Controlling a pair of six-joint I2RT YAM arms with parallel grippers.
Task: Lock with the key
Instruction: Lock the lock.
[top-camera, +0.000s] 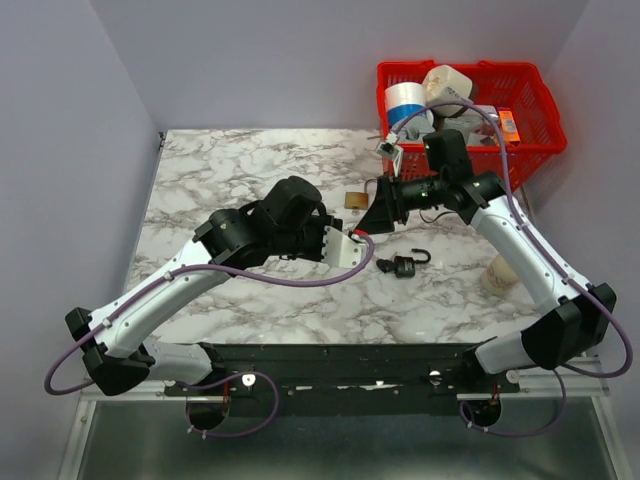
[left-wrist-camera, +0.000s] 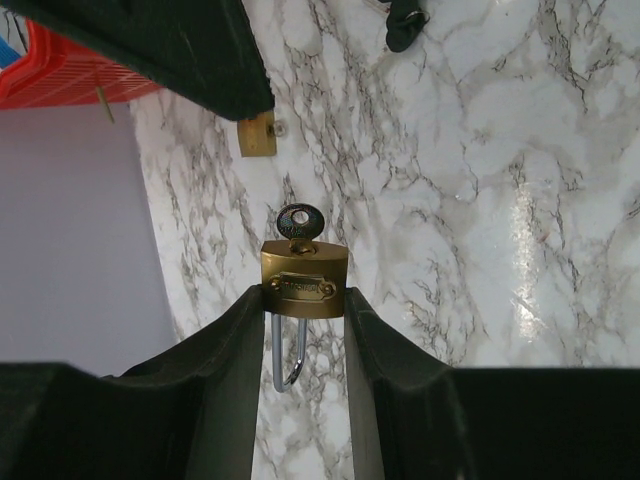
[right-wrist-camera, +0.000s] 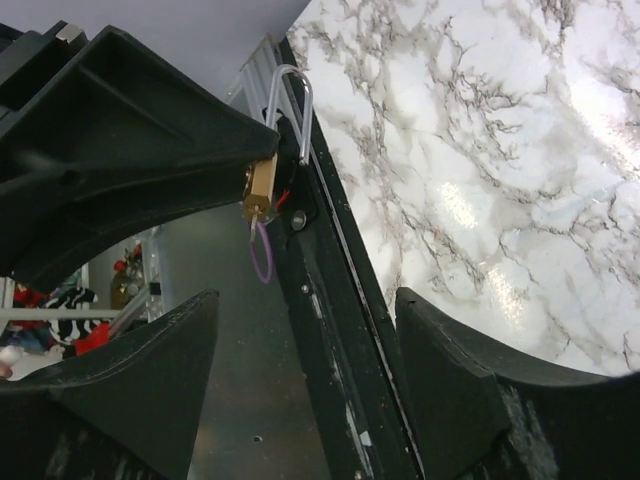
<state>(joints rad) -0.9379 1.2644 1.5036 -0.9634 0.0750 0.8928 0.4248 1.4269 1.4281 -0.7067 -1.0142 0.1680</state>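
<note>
- A brass padlock (left-wrist-camera: 304, 283) is clamped by its two flanks in the left tool (left-wrist-camera: 304, 300). It is held off the table (top-camera: 230, 160).
- The key (left-wrist-camera: 299, 224) is seated in the keyhole on the padlock's far face. Only its dark round head and a short neck are left outside.
- The key's long axis is carried on in line with the padlock body. It points straight away from the left tool, out toward the right arm's side.
- The shackle (left-wrist-camera: 288, 355) is seen unlatched on the padlock's opposite end, running back between the left tool's fingers with its free leg out of the body.
- The right tool (right-wrist-camera: 305, 300) is spread wide and nothing is held in it. It is faced toward the padlock, close to it but not touching.
- In the right wrist view the padlock is found up and to the left of the gap between the fingers, so the gap is judged not yet lined up on it. The key itself cannot be made out in that view.
- The right tool is judged the one free to take the key head, which is pointed its way. The coming move is judged to turn on bringing that gap onto the key's axis.
- A second brass padlock (top-camera: 355, 199) lies on the table just beyond the held padlock, and a black padlock (top-camera: 405, 265) lies on the right arm's side of it.
</note>
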